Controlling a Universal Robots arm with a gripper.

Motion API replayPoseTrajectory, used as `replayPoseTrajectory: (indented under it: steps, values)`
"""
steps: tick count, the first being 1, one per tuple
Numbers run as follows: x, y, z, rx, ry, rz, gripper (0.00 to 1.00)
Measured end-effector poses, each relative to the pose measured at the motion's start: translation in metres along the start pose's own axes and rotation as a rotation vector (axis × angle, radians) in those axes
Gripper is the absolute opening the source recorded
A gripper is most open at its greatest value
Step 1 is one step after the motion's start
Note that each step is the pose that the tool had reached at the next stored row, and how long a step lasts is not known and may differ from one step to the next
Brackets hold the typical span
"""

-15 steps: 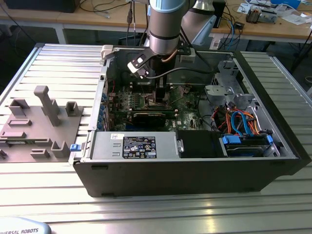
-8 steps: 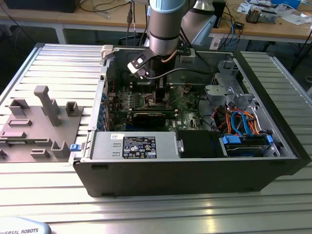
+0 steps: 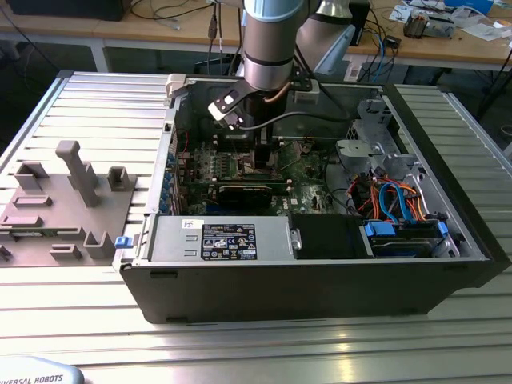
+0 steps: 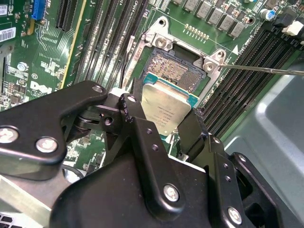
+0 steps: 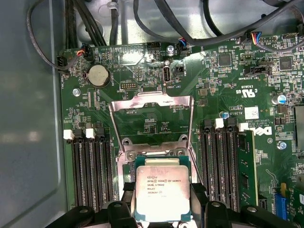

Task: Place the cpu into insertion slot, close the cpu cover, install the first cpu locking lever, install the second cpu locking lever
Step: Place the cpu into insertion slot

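Note:
My gripper (image 4: 164,116) is shut on the cpu (image 4: 160,105), a flat square chip with a silvery top, held by two opposite edges between black fingers (image 4: 137,118). The chip hangs level and close over the insertion slot (image 4: 175,67), whose dark contact field and metal rim show beyond it. In the first wrist view the cpu (image 5: 163,189) hides most of the slot, and the cpu cover (image 5: 151,102) stands swung open behind it. A thin locking lever (image 4: 266,70) sticks out past the slot. In the exterior view the gripper (image 3: 261,150) reaches down into the open computer case (image 3: 320,280).
Rows of memory slots (image 5: 90,171) flank the socket on both sides. A long black card (image 3: 244,192), a power supply (image 3: 216,238) and a drive bay with blue cables (image 3: 400,220) stand inside the case. A grey fixture (image 3: 68,200) lies on the exterior view's left.

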State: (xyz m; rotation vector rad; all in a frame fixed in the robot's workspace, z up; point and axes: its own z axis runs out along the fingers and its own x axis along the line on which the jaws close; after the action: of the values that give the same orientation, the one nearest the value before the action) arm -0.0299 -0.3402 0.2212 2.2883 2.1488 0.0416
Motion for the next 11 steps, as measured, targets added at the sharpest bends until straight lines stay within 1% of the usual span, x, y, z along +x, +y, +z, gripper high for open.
replayPoseTrajectory:
  steps: [5,8,11]
  values:
    - [0.0015,-0.0008,0.0001,0.0004,0.0005,-0.026,0.54]
    - [0.0013,-0.0055,0.0005,0.0006,0.0005,-0.028,0.54]
    - [0.0011,-0.0073,0.0011,0.0008,0.0003,-0.039,0.54]
